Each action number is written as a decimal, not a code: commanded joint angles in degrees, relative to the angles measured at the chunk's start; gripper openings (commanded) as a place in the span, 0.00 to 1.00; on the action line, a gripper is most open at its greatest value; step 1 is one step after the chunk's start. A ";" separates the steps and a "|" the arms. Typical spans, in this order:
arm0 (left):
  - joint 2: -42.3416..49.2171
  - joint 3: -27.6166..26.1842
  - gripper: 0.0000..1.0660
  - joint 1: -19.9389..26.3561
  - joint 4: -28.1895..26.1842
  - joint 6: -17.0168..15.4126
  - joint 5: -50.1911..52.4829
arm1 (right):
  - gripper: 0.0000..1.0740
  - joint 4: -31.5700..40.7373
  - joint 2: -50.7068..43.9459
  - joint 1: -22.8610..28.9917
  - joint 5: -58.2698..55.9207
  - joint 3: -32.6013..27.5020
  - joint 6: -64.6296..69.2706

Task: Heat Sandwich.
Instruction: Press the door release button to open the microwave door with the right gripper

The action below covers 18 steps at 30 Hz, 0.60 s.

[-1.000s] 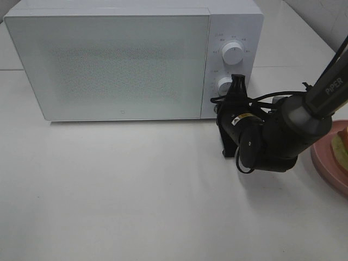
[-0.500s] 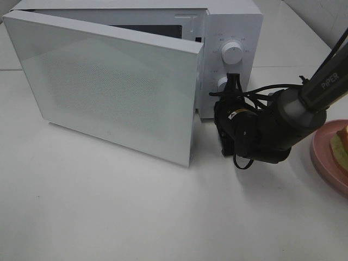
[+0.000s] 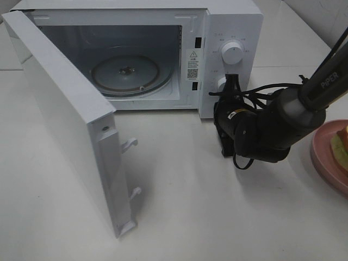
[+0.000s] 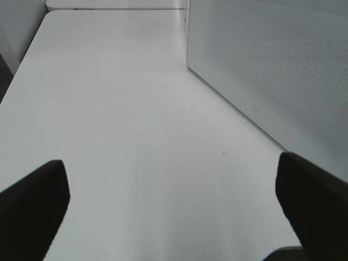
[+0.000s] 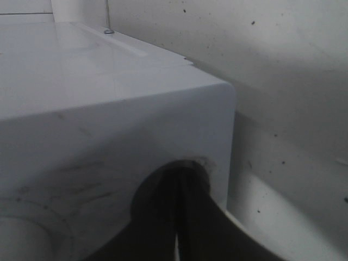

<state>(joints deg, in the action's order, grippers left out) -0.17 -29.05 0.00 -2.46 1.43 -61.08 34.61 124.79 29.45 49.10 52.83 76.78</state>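
Swung wide since a moment ago, the microwave door (image 3: pixel 65 125) now stands fully open, baring the glass turntable (image 3: pixel 126 75) inside the microwave (image 3: pixel 234 22). The right arm slants down from the upper right and bends at the wrist. Its right pincer (image 3: pixel 233 81) points at the control panel, tips pressed together against the lower knob (image 3: pixel 222 85), with the upper dial (image 3: pixel 232 54) just beyond the tips. Well behind that pincer, past its wrist, the sandwich (image 3: pixel 342 142) sits on a pink plate (image 3: pixel 325 159), both cut off by the frame edge. The left pincer (image 4: pixel 168 160) hangs over the bare worktop (image 3: pixel 190 217), its fingers (image 4: pixel 32 206) far apart and holding nothing, with the door's dotted outer face ahead and to one side.
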 commanded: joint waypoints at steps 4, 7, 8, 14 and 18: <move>0.00 -0.52 0.92 -0.06 -0.17 0.11 -0.11 | 0.00 -4.58 -1.38 -3.21 19.82 6.76 -1.20; 0.00 -0.52 0.92 -0.06 -0.17 0.11 -0.11 | 0.00 -4.58 -1.38 -2.52 18.56 6.70 -1.20; 0.00 -0.52 0.92 -0.06 -0.17 0.11 -0.11 | 0.00 -4.70 -1.38 -2.52 17.65 6.70 -1.20; 0.00 -0.52 0.92 -0.06 -0.17 0.11 -0.11 | 0.00 -4.07 -2.18 -1.83 14.04 4.47 0.00; 0.00 -0.52 0.92 -0.06 -0.17 0.11 -0.11 | 0.00 -5.33 -4.13 -1.83 7.33 1.60 0.06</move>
<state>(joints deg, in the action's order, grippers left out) -0.17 -29.05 0.00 -2.46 1.43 -61.08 34.43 123.42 29.51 47.15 52.14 77.12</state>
